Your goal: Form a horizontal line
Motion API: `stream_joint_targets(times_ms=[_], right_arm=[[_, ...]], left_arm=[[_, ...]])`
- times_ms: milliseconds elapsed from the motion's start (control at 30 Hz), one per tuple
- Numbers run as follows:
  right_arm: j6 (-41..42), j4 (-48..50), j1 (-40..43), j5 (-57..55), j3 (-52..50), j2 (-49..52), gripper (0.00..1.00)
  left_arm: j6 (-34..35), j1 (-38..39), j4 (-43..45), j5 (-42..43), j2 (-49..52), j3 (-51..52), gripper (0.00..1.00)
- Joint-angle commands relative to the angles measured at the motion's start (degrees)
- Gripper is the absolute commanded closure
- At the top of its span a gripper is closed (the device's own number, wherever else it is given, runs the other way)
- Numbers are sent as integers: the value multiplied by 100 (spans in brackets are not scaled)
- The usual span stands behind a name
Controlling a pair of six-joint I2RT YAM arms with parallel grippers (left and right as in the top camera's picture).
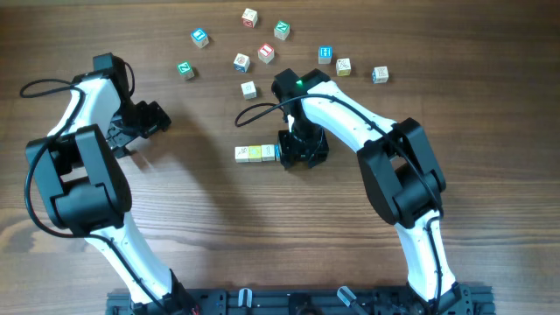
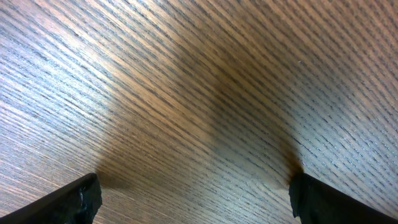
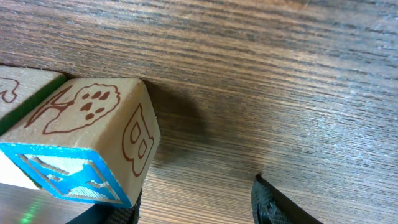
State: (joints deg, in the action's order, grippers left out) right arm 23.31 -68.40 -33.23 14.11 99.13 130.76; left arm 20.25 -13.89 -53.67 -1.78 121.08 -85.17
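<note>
A short row of wooden picture blocks (image 1: 255, 154) lies left to right at the table's middle. Its right end is a block with a blue face (image 1: 276, 151). In the right wrist view that block (image 3: 93, 134) shows a brown drawing and a letter B, beside a green-edged block (image 3: 18, 93). My right gripper (image 1: 297, 152) is open at the row's right end. Its left finger touches the blue-faced block and its right finger stands well apart (image 3: 196, 202). My left gripper (image 1: 147, 121) is open and empty over bare wood (image 2: 194, 186), far left of the row.
Several loose blocks are scattered at the back: a white one (image 1: 248, 89), a red one (image 1: 266, 52), a blue one (image 1: 325, 54), green ones (image 1: 185, 69) (image 1: 282, 30), and one far right (image 1: 380, 74). A black cable (image 1: 254, 111) loops near the right arm.
</note>
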Motion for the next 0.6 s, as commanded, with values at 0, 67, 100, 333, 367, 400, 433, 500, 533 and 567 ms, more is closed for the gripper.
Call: stream_joint_targets(times_ms=[0, 67, 100, 333, 367, 400, 433, 500, 533, 567], right_arm=[[-22, 267, -9, 70, -33, 146, 43], [-17, 317, -9, 127, -33, 146, 43], [-20, 321, -9, 127, -33, 146, 43], [-321, -118, 22, 66, -33, 146, 40], [-380, -282, 68, -66, -33, 146, 39], [-378, -415, 127, -203, -33, 146, 39], [-380, -505, 181, -284, -33, 146, 39], [-378, -706, 376, -356, -33, 146, 38], [-380, -708, 444, -356, -33, 146, 39], [-378, -605, 509, -358, -33, 146, 38]], left_arm=[[-7, -4, 15, -7, 96, -68, 0], [-4, -4, 15, -7, 96, -68, 0], [-7, -4, 15, -7, 96, -68, 0], [-7, -4, 15, -7, 96, -68, 0], [-7, -4, 15, -7, 96, -68, 0], [-7, -4, 15, -7, 96, -68, 0], [-7, -4, 15, -7, 96, -68, 0], [-7, -4, 15, -7, 96, -68, 0], [-7, -4, 15, -7, 96, -68, 0], [-7, -4, 15, -7, 96, -68, 0]])
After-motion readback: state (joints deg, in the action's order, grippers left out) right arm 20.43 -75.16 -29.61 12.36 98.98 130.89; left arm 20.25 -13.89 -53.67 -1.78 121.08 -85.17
